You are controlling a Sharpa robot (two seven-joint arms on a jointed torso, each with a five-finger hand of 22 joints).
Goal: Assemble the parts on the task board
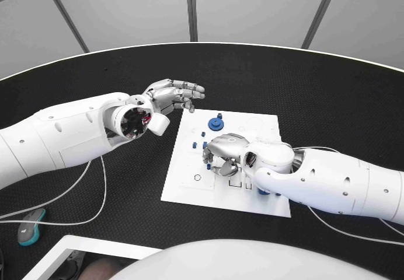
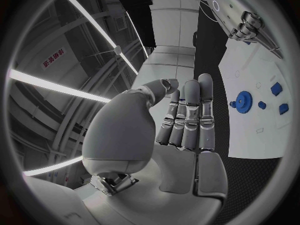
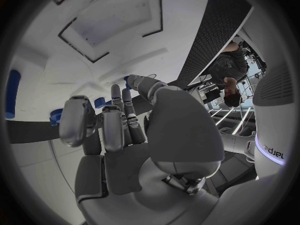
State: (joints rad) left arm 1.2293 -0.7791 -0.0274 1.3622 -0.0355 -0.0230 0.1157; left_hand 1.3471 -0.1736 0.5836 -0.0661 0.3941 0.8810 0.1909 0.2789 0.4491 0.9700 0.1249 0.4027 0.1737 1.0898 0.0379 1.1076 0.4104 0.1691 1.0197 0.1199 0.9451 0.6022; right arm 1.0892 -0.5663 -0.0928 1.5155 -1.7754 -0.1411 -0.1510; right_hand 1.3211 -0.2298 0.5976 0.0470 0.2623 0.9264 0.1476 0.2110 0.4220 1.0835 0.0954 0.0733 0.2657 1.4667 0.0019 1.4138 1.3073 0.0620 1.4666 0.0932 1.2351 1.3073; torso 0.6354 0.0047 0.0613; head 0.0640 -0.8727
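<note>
Your board (image 1: 190,189) lies flat in the middle of the table (image 1: 337,87); the blue gear (image 1: 216,123) stands near its far edge, and small blue parts (image 1: 194,144) sit just this side of it, in a short line running toward you; your right hand (image 1: 222,154) hangs low over the middle of the board, just beside those small parts, with the fingers (image 3: 114,127) bent down toward the white plate; you cannot tell from here if they pinch a part or hold nothing, because the hand hides what is under it; your left hand (image 1: 173,95) is off the board, past its far left corner, up in the air; its fingers (image 2: 187,115) are half curled, close together, and they hold nothing; so the right hand is the nearer one by far; the small parts lie just to its left and the gear lies beyond it, farther from you; I think the next move is a short reach by the right hand, away from you and a bit left; go slow, since the parts are small and close together, and a bump could knock one over.
</note>
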